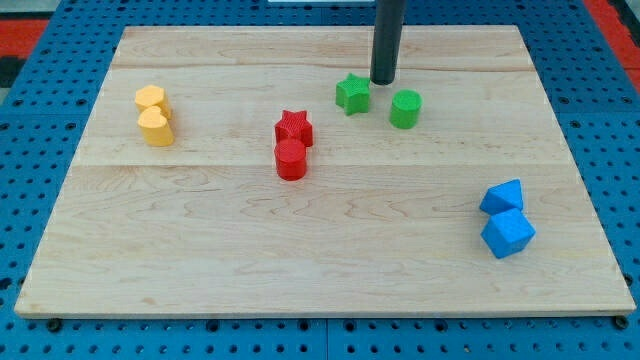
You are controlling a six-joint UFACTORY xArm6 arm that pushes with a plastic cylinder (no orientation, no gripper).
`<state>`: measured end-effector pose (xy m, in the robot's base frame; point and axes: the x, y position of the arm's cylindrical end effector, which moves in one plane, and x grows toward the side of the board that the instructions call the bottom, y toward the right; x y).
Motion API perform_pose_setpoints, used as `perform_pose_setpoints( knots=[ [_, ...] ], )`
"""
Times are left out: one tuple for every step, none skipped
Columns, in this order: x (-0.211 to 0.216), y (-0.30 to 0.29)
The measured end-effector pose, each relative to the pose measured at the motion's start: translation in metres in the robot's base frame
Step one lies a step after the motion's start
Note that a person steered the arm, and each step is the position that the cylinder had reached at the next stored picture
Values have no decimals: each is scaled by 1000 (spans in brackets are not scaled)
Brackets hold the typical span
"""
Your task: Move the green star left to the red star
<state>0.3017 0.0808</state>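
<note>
Resting just above-right of green star (352,93), my tip (384,81); rod's top cut off; no claw visible

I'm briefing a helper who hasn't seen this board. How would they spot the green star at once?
Look at the wooden board's top middle, where my tip comes down. Two green blocks sit just below it. The green star is the pointed one toward the view's left; the green cylinder to its right is round.

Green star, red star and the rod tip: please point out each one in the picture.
green star (352,93), camera view, its top face.
red star (293,126), camera view, its top face.
my tip (384,80), camera view, rod's lower end.
</note>
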Motion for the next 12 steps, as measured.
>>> perform_pose_setpoints(
  knots=[
    [11,-2],
    [26,14],
    [20,-38],
    [19,-106],
    [19,-139],
    [0,-183],
    [-18,-188],
    [17,-212],
    [30,-212],
    [8,-220],
    [-2,-213],
    [-2,-207]
  ],
)
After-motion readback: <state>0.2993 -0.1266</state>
